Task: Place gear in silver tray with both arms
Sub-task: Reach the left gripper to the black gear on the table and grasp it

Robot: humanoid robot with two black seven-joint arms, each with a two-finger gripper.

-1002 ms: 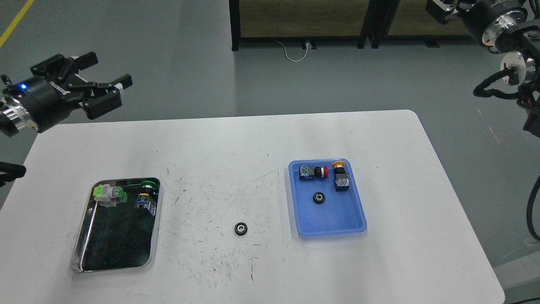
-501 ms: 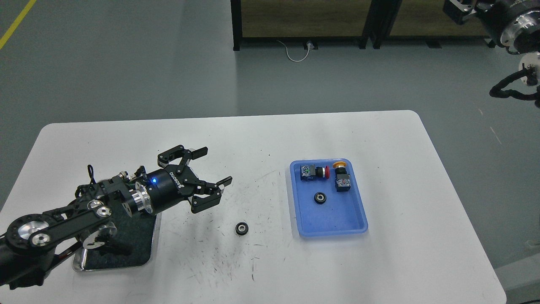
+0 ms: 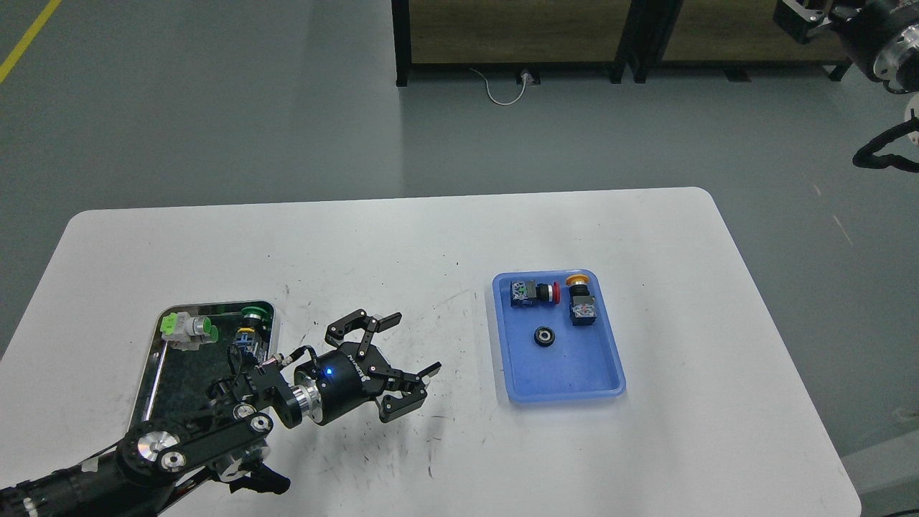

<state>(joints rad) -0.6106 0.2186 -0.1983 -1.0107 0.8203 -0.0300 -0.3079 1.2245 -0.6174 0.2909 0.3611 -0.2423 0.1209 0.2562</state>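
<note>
My left gripper (image 3: pixel 415 342) is open and low over the table centre, just right of the silver tray (image 3: pixel 146 388). Its lower finger (image 3: pixel 402 403) covers the spot where the loose black gear lay, so that gear is hidden. The tray is shiny with a dark base, and my left arm (image 3: pixel 194 445) crosses its near end. A second black gear-like ring (image 3: pixel 543 336) lies in the blue tray (image 3: pixel 596 384). Only part of my right arm (image 3: pixel 887 43) shows at the top right; its gripper is partly out of view.
The silver tray's far end holds a green-and-white push button (image 3: pixel 185 329) and a green-capped switch (image 3: pixel 250 329). The blue tray holds a red push button (image 3: pixel 535 292) and a yellow-capped switch (image 3: pixel 580 301). The white table (image 3: pixel 459 230) ends close on the right and at the front.
My left arm swung down from above the table's far left, crossed the silver tray and moved right and nearer, its open gripper now over the loose gear. My right arm drew further out of view.
</note>
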